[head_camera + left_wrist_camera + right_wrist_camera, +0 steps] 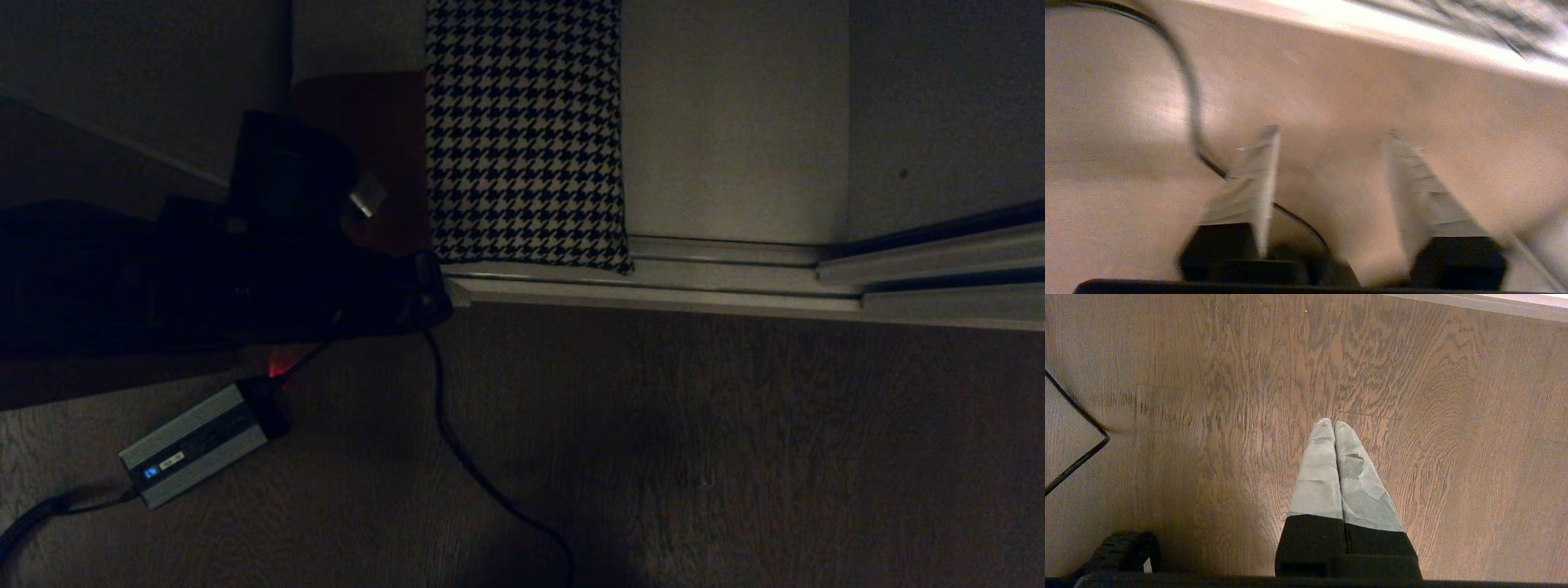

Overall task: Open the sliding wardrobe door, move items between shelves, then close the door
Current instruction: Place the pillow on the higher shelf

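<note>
Left gripper (1331, 163) is seen in the left wrist view with its two taped fingers (1253, 183) spread apart and nothing between them; bare floor, a black cable (1188, 94), the pale rail edge and part of the cushion are behind them. In the head view the left arm (269, 245) is seen only as a dark mass just beside the houndstooth cushion (522, 131), on the cushion's left, over the near end of the floor rails (653, 282).

Right gripper (1334, 428) is shown in the right wrist view with its fingers pressed together, holding nothing, pointed down at the dark wood-grain floor (1412, 396), well apart from the cushion.

Cushion is laid flat on the pale shelf board (735, 122) inside the wardrobe, its near corner reaching onto the rails. Sliding wardrobe door (947, 106) is seen to the cushion's right, past the bare stretch of shelf, so the opening in front of the cushion is uncovered.

Silver-grey power brick (196, 445) is lying on the floor, nearer than the cushion and to its left, with a small blue light and a pale label; the writing on the label cannot be read. No other readable text or brand is visible.
</note>
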Robot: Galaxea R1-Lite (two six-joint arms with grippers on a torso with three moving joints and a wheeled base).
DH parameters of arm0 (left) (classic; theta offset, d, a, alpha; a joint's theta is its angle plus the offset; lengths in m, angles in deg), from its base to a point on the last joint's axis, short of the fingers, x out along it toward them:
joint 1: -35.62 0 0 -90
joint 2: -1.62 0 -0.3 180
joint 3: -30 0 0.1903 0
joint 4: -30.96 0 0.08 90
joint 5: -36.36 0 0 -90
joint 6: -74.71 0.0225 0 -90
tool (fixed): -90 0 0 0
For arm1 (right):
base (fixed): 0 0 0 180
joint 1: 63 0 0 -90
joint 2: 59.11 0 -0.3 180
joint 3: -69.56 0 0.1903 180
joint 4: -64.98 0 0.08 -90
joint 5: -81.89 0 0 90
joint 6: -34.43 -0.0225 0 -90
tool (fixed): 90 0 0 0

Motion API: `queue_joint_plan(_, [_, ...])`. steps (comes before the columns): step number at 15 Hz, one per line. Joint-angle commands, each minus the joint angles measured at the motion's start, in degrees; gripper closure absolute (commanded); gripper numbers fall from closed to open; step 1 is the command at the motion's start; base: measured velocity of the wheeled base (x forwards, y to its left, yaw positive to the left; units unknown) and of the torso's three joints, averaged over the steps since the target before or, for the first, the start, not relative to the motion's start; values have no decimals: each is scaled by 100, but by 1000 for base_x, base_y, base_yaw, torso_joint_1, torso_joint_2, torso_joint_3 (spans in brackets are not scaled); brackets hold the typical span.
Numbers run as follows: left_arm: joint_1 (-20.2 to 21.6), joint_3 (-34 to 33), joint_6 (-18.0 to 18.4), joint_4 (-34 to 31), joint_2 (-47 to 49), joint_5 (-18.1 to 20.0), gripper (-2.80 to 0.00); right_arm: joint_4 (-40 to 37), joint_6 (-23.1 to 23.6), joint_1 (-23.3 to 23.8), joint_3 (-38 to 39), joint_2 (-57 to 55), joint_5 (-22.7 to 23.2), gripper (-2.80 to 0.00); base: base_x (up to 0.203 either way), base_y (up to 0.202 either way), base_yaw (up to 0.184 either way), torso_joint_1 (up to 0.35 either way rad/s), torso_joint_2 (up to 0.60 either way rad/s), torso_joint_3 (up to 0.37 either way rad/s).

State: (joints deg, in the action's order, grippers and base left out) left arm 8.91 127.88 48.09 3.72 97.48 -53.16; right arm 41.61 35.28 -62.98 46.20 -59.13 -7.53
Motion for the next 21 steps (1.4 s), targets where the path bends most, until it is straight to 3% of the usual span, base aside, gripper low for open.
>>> queue_joint_plan(1, [-44,192,-117,16,188,-723,-280,0,3,3,18,11,4,0,0,0,0,0,0,0])
queue_joint_plan(3, [-45,298,-207,41,301,-1098,-280,0,3,6,18,11,4,0,0,0,0,0,0,0])
queue_joint_plan(6, [-45,432,-443,580,499,-1539,-280,0,3,-2,18,11,4,0,0,0,0,0,0,0])
queue_joint_plan(10, [-130,712,-601,985,699,-1535,-280,0,3,-2,18,11,4,0,0,0,0,0,0,0])
queue_joint_plan(12, [-154,789,-347,1495,937,-1538,-280,0,3,5,18,11,4,0,0,0,0,0,0,0])
queue_joint_plan(17, [-159,1204,442,1905,1416,-1542,-280,0,3,4,18,11,4,0,0,0,0,0,0,0])
queue_joint_plan(21, [-161,1377,586,1917,1730,-1537,-280,0,3,6,18,11,4,0,0,0,0,0,0,0])
